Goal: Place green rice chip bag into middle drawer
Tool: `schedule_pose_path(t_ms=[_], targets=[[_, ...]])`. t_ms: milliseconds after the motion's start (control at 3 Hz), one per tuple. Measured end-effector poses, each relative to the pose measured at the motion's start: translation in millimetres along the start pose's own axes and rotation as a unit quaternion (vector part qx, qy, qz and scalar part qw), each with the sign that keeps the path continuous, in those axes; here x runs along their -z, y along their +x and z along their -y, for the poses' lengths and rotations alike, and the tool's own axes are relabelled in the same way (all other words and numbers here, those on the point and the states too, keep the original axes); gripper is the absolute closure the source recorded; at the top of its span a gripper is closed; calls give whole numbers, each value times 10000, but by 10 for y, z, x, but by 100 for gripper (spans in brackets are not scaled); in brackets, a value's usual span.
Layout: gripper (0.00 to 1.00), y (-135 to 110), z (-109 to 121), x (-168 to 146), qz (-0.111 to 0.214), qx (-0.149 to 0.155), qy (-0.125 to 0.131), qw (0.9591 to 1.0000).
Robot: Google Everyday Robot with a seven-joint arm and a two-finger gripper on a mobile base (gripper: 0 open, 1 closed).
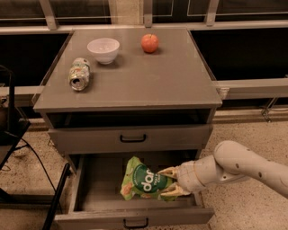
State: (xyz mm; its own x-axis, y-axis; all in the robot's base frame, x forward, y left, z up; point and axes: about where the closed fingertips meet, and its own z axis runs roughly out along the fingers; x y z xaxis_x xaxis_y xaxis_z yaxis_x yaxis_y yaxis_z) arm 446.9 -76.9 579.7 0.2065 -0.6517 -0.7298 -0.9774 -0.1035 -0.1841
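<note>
Grey cabinet [135, 85] is being shown before a row of dark window panes [81, 9], which are being divided by pale metal frames [147, 13]. A pale ledge [252, 86] is being carried along the wall behind the cabinet. The speckled floor [252, 134] is being lit by dim, warm light. A black stand [10, 130] and a cable [38, 162] are being cropped at the left edge. The gripper [167, 182], clamped on the green rice chip bag [140, 182], is being held inside the open middle drawer [96, 184].
</note>
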Motion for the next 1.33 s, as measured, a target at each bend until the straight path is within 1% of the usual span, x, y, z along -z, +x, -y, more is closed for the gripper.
schedule_pose_path(t_ms=[333,667,1000,1333], targets=[[100,25,3,-12,6,26,9,10000],[100,131,43,-35,6,180,79,9998],[100,250,122,-112,80,395,157,9991],[100,371,217,-275,123,602,113,9980]])
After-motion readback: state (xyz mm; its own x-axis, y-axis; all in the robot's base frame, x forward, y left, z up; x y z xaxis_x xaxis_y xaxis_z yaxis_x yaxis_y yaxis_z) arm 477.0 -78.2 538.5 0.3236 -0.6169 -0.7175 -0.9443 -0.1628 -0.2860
